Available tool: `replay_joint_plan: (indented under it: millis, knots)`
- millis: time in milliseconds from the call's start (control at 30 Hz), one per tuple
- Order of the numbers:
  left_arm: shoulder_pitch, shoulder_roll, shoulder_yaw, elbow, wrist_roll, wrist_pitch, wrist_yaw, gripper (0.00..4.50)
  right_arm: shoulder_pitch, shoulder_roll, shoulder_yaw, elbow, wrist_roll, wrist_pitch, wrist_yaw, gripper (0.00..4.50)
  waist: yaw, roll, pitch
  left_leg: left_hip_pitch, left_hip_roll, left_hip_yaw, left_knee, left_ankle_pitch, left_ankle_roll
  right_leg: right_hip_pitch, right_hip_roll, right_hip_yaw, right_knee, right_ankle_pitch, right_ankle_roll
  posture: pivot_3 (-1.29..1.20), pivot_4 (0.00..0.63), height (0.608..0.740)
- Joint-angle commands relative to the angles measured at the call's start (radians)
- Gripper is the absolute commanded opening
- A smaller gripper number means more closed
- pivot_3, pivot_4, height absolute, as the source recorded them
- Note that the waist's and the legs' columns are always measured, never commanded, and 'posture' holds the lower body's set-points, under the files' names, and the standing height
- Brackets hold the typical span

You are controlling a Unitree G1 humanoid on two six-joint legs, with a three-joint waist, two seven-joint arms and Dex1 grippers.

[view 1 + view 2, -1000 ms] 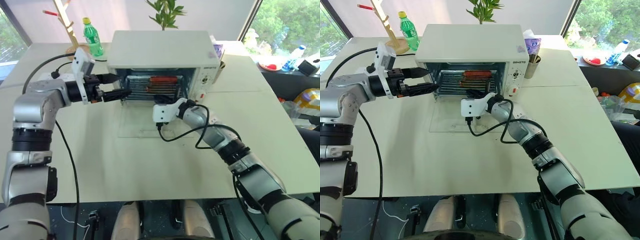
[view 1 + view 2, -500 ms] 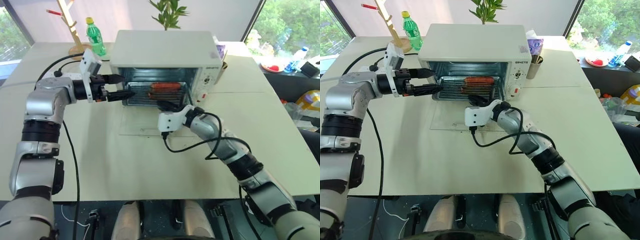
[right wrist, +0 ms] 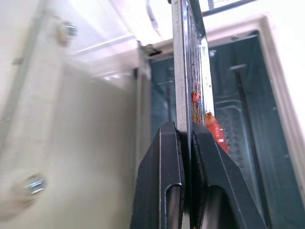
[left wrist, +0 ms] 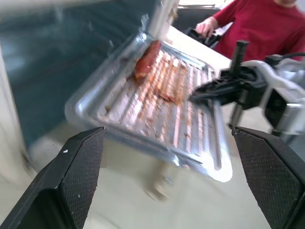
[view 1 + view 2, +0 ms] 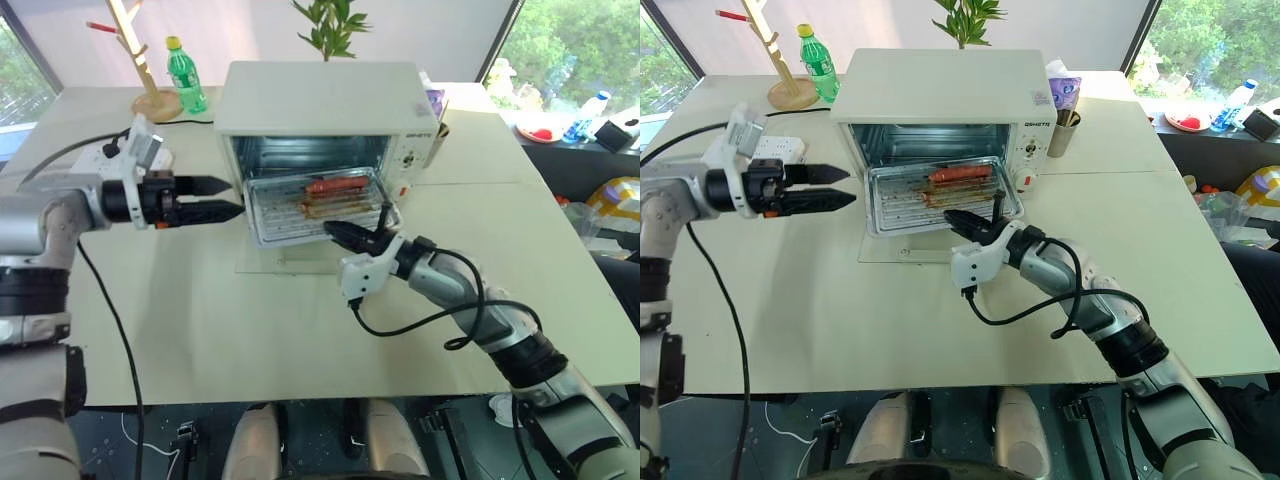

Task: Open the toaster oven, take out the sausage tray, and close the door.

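Left eye view: white toaster oven [image 5: 330, 100] sat at back of table [image 5: 200, 320]. Glass door [image 5: 300, 262] lay open, flat on table. Sausage tray [image 5: 318, 205] stuck halfway out of oven, red sausage [image 5: 336, 185] on it. Right gripper [image 5: 348, 234] pinched tray's front edge. Left gripper [image 5: 215, 197] hung left of oven, fingers spread wide, holding nothing. Green bottle [image 5: 186, 76] stood behind.

Left wrist view: tray [image 4: 157, 109] tilted, sausage [image 4: 147, 58] near its far end. Person in red top [image 4: 267, 24] sat behind.

Right wrist view: fingers [image 3: 162, 181] squeezed thin tray edge [image 3: 180, 71].
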Motion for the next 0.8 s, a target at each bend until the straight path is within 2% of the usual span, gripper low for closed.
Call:
replay_joint_plan:
  millis: [33, 200, 367, 500, 667, 800]
  knots:
    - [0.053, 0.017, 0.097, -0.092, -0.112, 0.163, 0.062, 4.50, 0.011, -0.034, -0.038, -0.059, 0.036, -0.073, 0.012, 0.06, 0.000, 0.000, 0.000, 0.000, 0.000, 0.000, 0.000, 0.000, 0.000, 0.000, 0.000, 0.000, 0.000, 0.000, 0.000, 0.00, 0.150, 0.722]
    - [0.198, -0.012, 0.183, -0.211, -0.200, 0.293, 0.177, 4.50, 0.024, -0.066, -0.047, -0.065, 0.067, -0.148, 0.039, 0.06, -0.003, 0.000, 0.000, 0.001, 0.000, 0.000, 0.000, 0.000, -0.001, 0.000, 0.000, 0.001, 0.000, 0.000, 0.000, 0.00, 0.150, 0.722]
    - [0.254, -0.110, 0.293, -0.251, -0.286, 0.435, 0.345, 4.50, 0.026, -0.083, -0.053, -0.071, 0.103, -0.201, 0.064, 0.06, 0.000, -0.001, 0.000, 0.001, 0.000, -0.001, 0.000, 0.001, -0.002, 0.001, 0.000, 0.000, 0.000, 0.000, 0.000, 0.00, 0.150, 0.722]
    - [0.260, -0.206, 0.355, -0.273, -0.335, 0.512, 0.466, 4.50, 0.023, -0.080, -0.059, -0.073, 0.126, -0.220, 0.076, 0.06, 0.001, -0.001, 0.000, 0.002, 0.000, -0.001, 0.000, 0.002, -0.003, 0.002, 0.000, 0.000, 0.000, 0.000, 0.000, 0.00, 0.150, 0.722]
    - [0.203, -0.370, 0.428, -0.241, -0.383, 0.624, 0.625, 4.50, 0.021, -0.079, -0.053, -0.067, 0.138, -0.243, 0.090, 0.06, 0.002, -0.002, 0.000, 0.003, 0.000, -0.001, 0.000, 0.003, -0.006, 0.003, 0.000, 0.000, 0.000, 0.000, 0.000, 0.00, 0.150, 0.722]
    - [0.244, -0.428, 0.398, -0.272, -0.460, 0.634, 0.692, 4.50, 0.015, -0.073, -0.050, -0.066, 0.144, -0.253, 0.101, 0.06, -0.003, -0.003, -0.001, 0.004, 0.000, -0.001, 0.000, 0.003, -0.006, 0.005, -0.001, 0.000, 0.000, 0.000, 0.000, 0.00, 0.150, 0.722]
